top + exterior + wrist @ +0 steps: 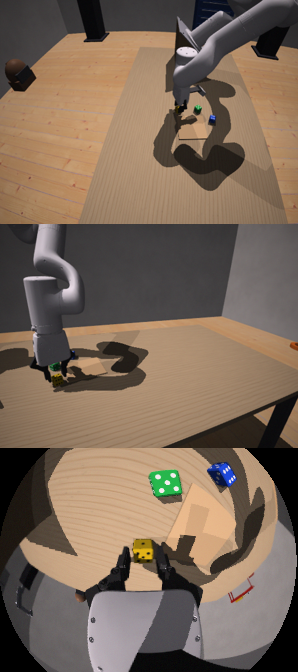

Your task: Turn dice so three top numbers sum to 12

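A yellow die (141, 551) lies on the table, off the mat; it also shows in the top view (177, 109) and the exterior view (57, 379). My gripper (143, 552) hangs straight down over it, with a finger on each side. The fingers are half open, and a small gap shows on both sides of the die. The tan mat (193, 130) lies flat just beside the gripper (55, 376). A green die (198, 109) and a blue die (212, 119) lie on the table next to the mat's far edge, off the mat.
The arm reaches in from the far right and throws large shadows over the mat. An orange object (294, 345) sits on the floor beyond the table's right edge. A brown object (17, 74) and dark posts (91, 21) stand on the floor beyond the table.
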`<state>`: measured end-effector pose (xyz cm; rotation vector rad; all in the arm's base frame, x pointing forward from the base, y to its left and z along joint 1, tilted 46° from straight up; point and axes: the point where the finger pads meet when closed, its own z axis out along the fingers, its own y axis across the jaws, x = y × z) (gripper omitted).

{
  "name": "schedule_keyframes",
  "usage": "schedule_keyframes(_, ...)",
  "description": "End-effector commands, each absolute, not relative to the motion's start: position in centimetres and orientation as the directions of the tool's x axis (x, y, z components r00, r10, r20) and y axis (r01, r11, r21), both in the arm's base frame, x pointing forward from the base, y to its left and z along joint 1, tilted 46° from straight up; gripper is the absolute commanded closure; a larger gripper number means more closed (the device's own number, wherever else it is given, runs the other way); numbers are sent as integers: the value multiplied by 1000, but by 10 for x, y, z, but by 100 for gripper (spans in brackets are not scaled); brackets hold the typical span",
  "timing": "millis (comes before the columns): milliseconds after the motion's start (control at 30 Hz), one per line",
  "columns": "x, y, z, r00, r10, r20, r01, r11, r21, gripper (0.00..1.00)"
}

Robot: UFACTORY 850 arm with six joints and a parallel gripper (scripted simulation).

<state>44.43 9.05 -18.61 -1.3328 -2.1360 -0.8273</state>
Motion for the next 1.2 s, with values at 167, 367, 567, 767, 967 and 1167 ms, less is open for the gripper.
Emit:
schedule_keyframes(167, 444, 99, -195, -406, 616, 675, 910, 340, 237, 53)
schedule_keyframes(367, 444, 103, -199, -406, 616, 675, 910, 340, 237, 53)
schedule_keyframes(567, 444, 103, -199, -406, 616, 675, 910, 340, 237, 53)
schedule_keyframes(767, 444, 103, -199, -406, 616, 675, 910, 340, 237, 53)
schedule_keyframes(967, 444, 103, -199, -406, 616, 675, 910, 340, 237, 53)
schedule_keyframes(1167, 444, 103, -199, -406, 616, 675, 910, 340, 237, 53)
